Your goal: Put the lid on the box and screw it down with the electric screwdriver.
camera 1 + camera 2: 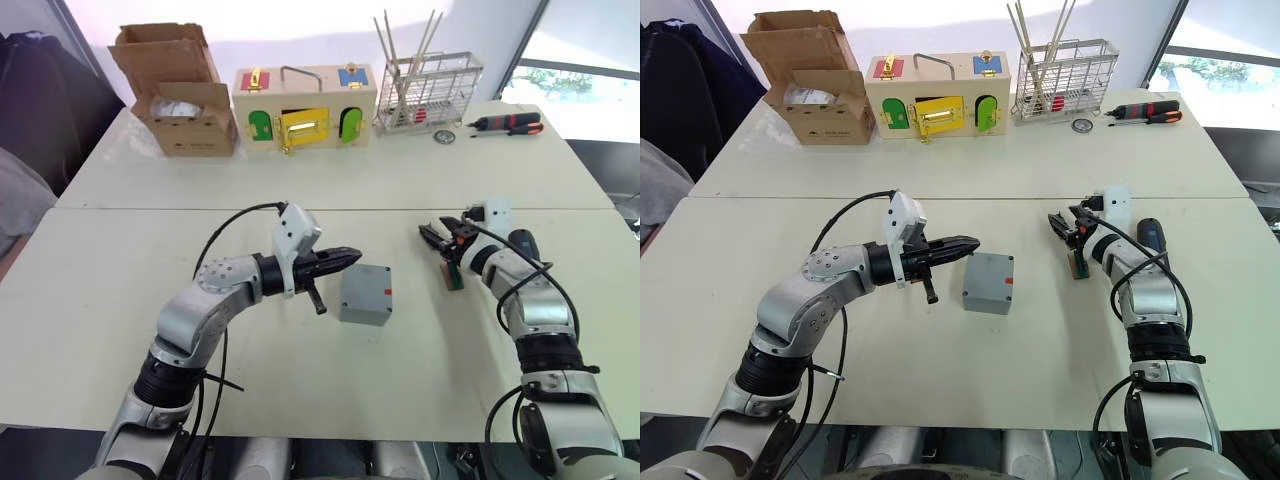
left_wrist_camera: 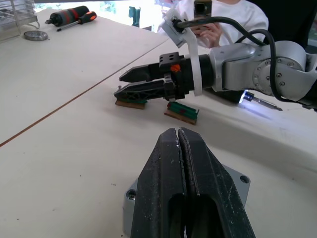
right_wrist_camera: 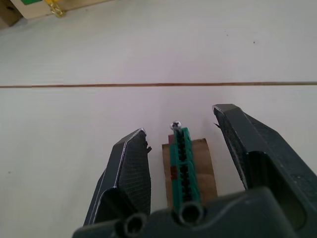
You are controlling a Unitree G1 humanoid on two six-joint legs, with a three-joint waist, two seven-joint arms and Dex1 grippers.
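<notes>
The grey box [image 1: 362, 303] stands mid-table with a red mark on its side. Its top is a flat grey cover with corner screw holes, which looks like the lid [image 2: 232, 182] resting on it. My left gripper [image 1: 347, 259] is shut and empty, its tips hovering just above the box's left edge. My right gripper [image 3: 182, 119] is open, its fingers on either side of a green strip [image 3: 180, 153] on a wooden block, with a screw [image 3: 175, 125] at the strip's end. The electric screwdriver [image 1: 1151, 233] lies on the table beside my right forearm, its tip light on.
A second wooden block with a green strip [image 2: 182, 111] lies by the first. Along the far edge stand a cardboard carton [image 1: 182, 100], a wooden box with coloured doors [image 1: 305, 105], a wire basket [image 1: 432, 92] and a red-and-black hand screwdriver [image 1: 508, 124]. A person [image 2: 213, 20] stands beyond the table.
</notes>
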